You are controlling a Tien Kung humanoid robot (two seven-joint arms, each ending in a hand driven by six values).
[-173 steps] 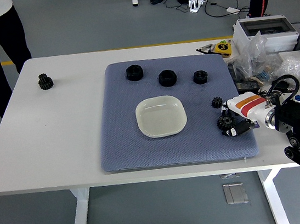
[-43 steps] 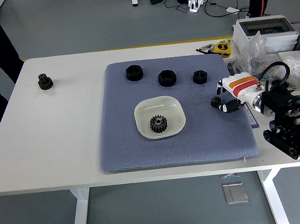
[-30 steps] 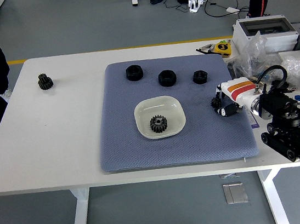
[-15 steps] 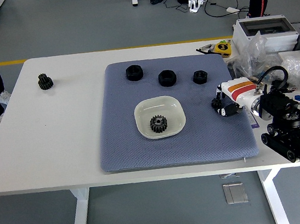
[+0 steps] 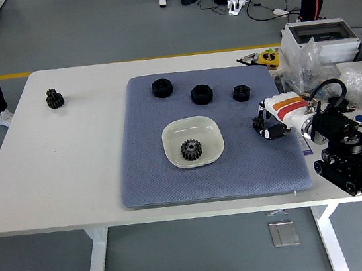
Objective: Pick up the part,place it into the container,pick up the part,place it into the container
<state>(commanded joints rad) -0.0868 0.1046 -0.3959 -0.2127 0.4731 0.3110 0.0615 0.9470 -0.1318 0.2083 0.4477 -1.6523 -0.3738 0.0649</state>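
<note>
One black toothed gear (image 5: 191, 149) lies in the pale square dish (image 5: 193, 141). At its 3 o'clock, I see my right hand (image 5: 268, 126) pinching the small black gear (image 5: 258, 124); that placement remains.

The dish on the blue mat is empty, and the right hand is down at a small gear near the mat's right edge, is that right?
Not quite: the dish is not empty. The head view shows one black gear lying in it. The rest holds: the right hand is down at a small gear near the right edge of the blue mat.
</note>
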